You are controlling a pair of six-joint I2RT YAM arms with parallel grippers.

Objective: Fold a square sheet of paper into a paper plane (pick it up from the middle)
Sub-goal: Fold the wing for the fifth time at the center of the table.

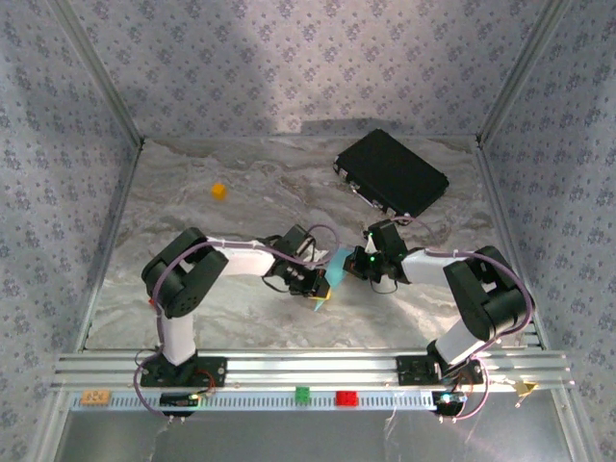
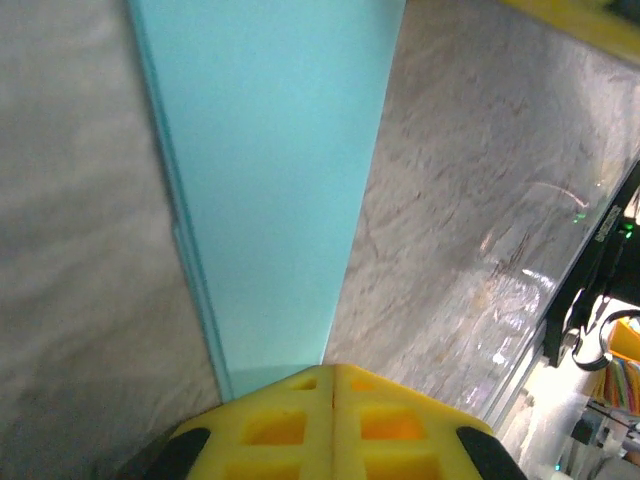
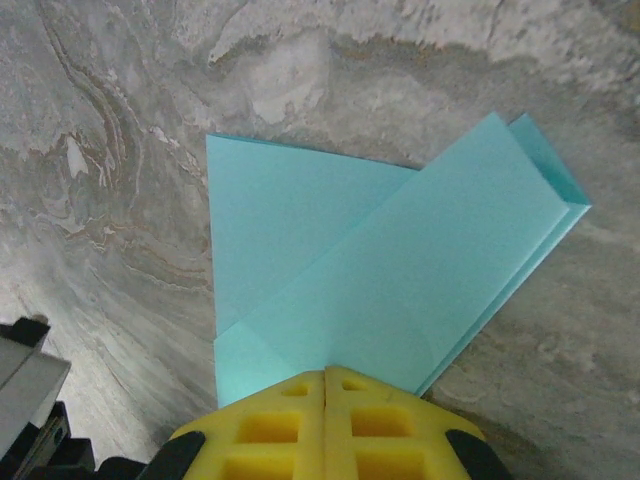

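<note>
The light-blue sheet of paper (image 1: 337, 269) is folded into overlapping creased layers and sits at mid-table between both grippers. My left gripper (image 1: 316, 281) presses on its left end. In the left wrist view a long narrow strip of the paper (image 2: 270, 180) runs up from the closed yellow fingertips of that gripper (image 2: 332, 368). My right gripper (image 1: 362, 262) holds the opposite side. In the right wrist view the paper (image 3: 400, 270) fans out from its closed yellow tips (image 3: 326, 370), a flat lower layer with a slanted folded band over it. I cannot tell if the paper touches the table.
A black rectangular case (image 1: 391, 171) lies at the back right. A tiny orange cube (image 1: 219, 191) sits at the back left. Patterned walls close off three sides. Small green (image 1: 302, 394) and red (image 1: 346, 397) bricks rest on the front rail.
</note>
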